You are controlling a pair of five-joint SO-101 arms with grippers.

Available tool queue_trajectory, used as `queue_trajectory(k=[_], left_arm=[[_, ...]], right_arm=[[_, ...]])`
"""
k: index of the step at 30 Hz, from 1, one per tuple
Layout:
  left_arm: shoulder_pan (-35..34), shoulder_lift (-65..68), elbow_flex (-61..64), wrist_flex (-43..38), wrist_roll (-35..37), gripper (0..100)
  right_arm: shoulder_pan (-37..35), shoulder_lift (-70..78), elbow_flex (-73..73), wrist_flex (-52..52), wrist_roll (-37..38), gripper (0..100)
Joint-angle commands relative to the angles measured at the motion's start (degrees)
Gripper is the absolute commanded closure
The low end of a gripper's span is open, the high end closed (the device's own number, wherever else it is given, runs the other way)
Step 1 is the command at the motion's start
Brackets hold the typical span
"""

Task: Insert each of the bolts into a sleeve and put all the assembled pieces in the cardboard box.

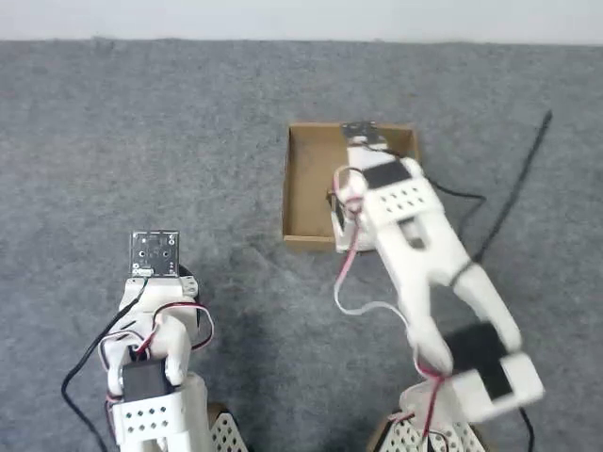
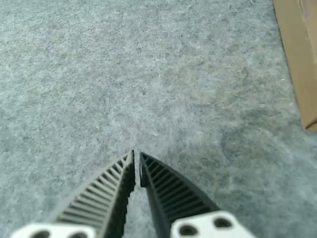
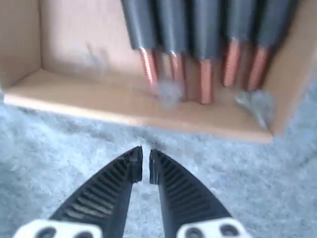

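The cardboard box (image 1: 301,179) lies on the grey carpet at mid-right. Inside it, several grey sleeves (image 3: 205,25) lie side by side, each with a copper bolt (image 3: 205,82) sticking out of its end. My right gripper (image 3: 145,159) is shut and holds nothing, low over the carpet just outside one box wall (image 3: 133,111). The right arm (image 1: 400,202) stretches over the box and hides part of its inside. My left gripper (image 2: 137,161) is shut and holds nothing, above bare carpet to the left of the box, under its arm (image 1: 154,254).
One corner of the box (image 2: 297,59) shows in the left wrist view. A black cable (image 1: 509,198) runs across the carpet to the right of the box. Grey carpet (image 1: 141,122) spreads to the left of and behind the box.
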Motion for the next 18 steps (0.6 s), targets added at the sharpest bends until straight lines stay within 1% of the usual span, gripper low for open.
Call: queue_trajectory(k=[1,4,7,11,13,15,18], left_arm=[[0.09,0.70,-0.48,0.26,-0.53,99],[0.09,0.70,-0.48,0.26,-0.53,99],[0.09,0.70,-0.48,0.26,-0.53,99],[0.09,0.70,-0.48,0.26,-0.53,99],[0.09,0.70,-0.48,0.26,-0.53,99],[0.09,0.70,-0.48,0.26,-0.53,99],[0.09,0.70,-0.48,0.35,-0.53,99]], right_arm=[[3.21,-11.74,4.22,-0.57,-0.53,99.1],[5.49,-19.21,10.81,-0.66,-0.44,99.1],[6.02,-26.68,18.73,-0.66,0.18,99.1],[5.93,-36.00,28.13,-0.75,7.12,99.1],[6.46,-40.22,31.38,-0.75,9.05,99.1],[8.48,-44.26,34.11,-1.01,9.41,99.1],[12.18,-49.89,38.42,-4.44,9.76,99.1]])
